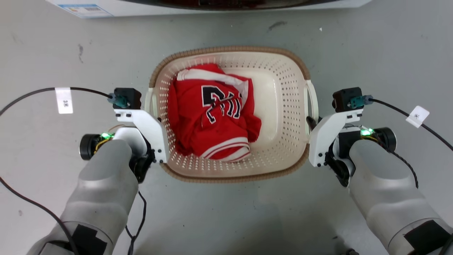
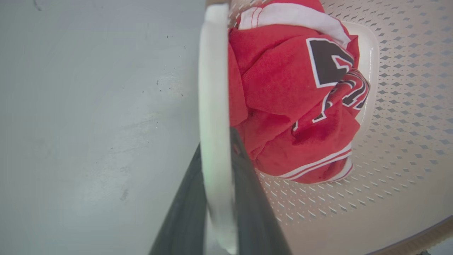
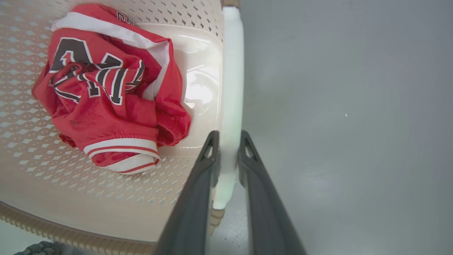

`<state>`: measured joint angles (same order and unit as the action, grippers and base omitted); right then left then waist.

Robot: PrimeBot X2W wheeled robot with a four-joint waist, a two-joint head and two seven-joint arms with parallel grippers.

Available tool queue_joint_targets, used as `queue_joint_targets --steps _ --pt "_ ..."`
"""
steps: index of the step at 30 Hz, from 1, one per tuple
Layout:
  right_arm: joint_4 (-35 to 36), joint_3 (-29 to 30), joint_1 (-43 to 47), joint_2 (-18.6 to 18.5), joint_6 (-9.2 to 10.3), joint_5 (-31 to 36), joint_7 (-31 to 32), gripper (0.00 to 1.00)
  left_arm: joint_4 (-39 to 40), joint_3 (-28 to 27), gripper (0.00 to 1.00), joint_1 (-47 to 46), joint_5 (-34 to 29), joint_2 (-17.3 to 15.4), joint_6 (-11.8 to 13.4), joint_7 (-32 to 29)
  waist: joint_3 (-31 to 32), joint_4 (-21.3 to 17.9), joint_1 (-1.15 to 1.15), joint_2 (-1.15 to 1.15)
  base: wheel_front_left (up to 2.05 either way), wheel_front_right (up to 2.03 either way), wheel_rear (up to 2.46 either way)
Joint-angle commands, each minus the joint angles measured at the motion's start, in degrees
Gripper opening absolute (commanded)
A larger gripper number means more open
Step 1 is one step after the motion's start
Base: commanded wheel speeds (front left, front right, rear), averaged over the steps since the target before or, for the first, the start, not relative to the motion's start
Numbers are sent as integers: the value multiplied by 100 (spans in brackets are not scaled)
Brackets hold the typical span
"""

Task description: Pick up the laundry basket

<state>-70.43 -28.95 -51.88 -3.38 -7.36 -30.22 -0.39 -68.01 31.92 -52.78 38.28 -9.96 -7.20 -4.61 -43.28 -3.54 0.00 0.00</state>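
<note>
Nearest first: the left pincer [image 2: 216, 141] has its fingers pressed either side of the left white handle [image 2: 213, 71]. The right pincer [image 3: 229, 136] is clamped on the right white handle [image 3: 232, 71] the same way (both grips sit toward the near end, not the middle). So the laundry basket [image 1: 230, 49] looks to be resting on the floor [image 1: 226, 212], right between the two pincers, with a red jersey [image 1: 212, 117] bunched toward its left side. For the lift I'd raise both arms together, level and slow, or those thin handles could twist out. Beyond it, a white appliance [image 1: 212, 9] lines the floor's far edge.
</note>
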Motion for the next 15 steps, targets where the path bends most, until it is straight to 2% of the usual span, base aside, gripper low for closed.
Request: queue_joint_targets --steps 1,15 --pt "14 -87 74 95 -27 -55 74 0 45 60 0 50 64 156 -52 -39 153 29 0 0 0 0 0" --pt "-163 -448 480 142 -50 -620 1210 0 -26 468 0 559 854 436 -63 -900 1785 131 0 0 0 0 0"
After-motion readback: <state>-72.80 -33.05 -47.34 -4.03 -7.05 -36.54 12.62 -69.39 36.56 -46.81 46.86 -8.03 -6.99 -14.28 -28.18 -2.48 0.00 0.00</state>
